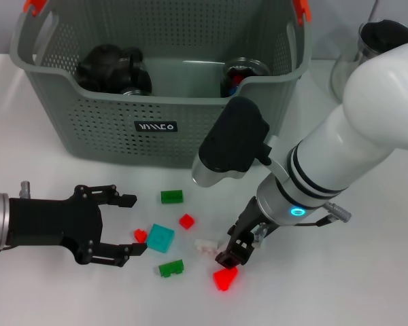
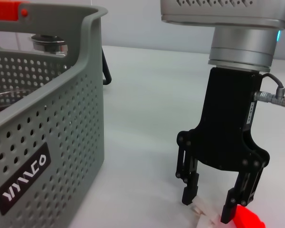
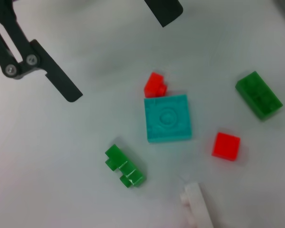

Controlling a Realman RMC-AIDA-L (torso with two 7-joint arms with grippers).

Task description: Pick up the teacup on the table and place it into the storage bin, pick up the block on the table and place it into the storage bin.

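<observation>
Right end effector (image 1: 231,257) grips the white block (image 1: 207,246) on the tabletop (image 1: 367,272), beside a red block (image 1: 224,278); left end effector (image 1: 126,224) gapes nearby; bin (image 1: 156,125) sits behind.

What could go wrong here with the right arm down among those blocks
The right gripper grips the white block, and the red block lies right beside one jaw, so moving may nudge or catch it too. The left gripper, open, sits close to the small red piece and teal block; moving it could scatter them. The storage bin has a tall wall, so a low carry might clip its rim.
</observation>
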